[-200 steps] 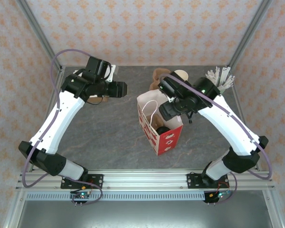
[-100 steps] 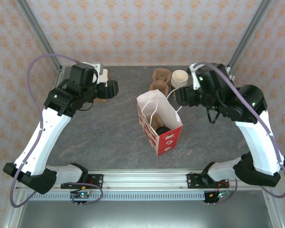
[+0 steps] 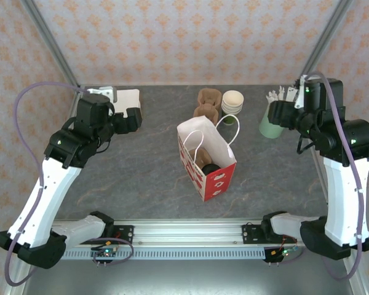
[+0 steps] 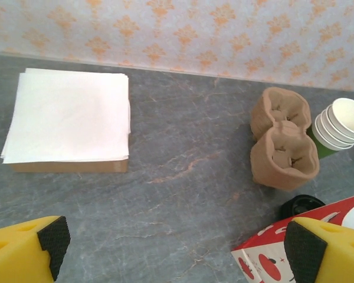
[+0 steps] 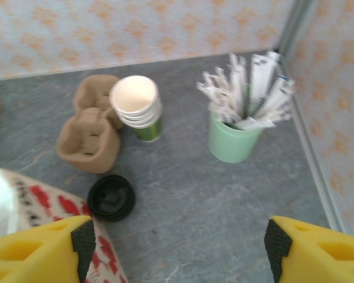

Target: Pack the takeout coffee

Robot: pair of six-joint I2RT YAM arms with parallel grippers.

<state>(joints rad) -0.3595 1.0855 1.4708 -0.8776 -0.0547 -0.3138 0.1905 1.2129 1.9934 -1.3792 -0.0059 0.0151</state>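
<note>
The red and white paper bag (image 3: 208, 161) stands open in the middle of the table. Deep inside it shows the round black lid of the takeout coffee (image 3: 210, 168), next to something brown; the cup's body is hidden. My left gripper (image 3: 133, 119) hovers open at the far left, well clear of the bag. My right gripper (image 3: 275, 113) hangs open at the far right, above bare table (image 5: 224, 194), with nothing between its fingers (image 5: 82, 240).
A white napkin stack (image 4: 69, 117) lies far left. Behind the bag sit brown pulp carriers (image 4: 283, 141), stacked lidless cups (image 5: 137, 106) and a loose black lid (image 5: 111, 197). The pale green holder of wrapped sticks (image 5: 236, 134) stands by the right frame post.
Both arms have drawn back from the bag, the left toward the far left and the right toward the far right. The left gripper has opened wider.
</note>
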